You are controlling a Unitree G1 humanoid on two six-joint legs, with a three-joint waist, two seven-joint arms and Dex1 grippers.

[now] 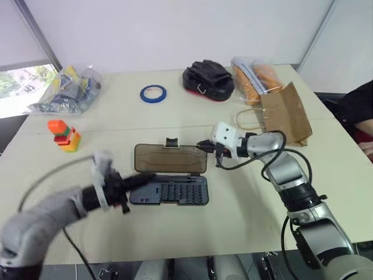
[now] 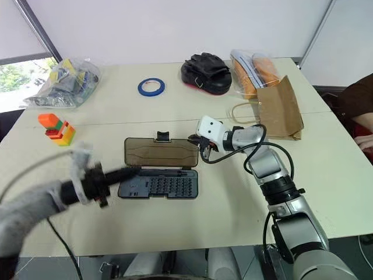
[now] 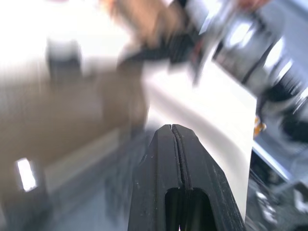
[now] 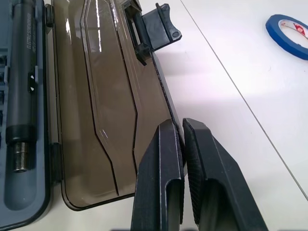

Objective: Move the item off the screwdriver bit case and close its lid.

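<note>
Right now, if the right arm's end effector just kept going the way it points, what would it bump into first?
Most likely the lid. The right end effector, shut, points along the table at the right end of that open smoky cover. Depth is hard to judge; it may already be almost touching.

Glossy translucent plastic lid (image 4: 103, 110), matt plastic case (image 1: 169, 191), seemingly crinkled paper bag (image 1: 285, 114).

The silver-grey jointed right arm (image 1: 291, 175) carried a white wrist block, looped black cables and black-fingered right gripper (image 1: 205, 146).
</note>
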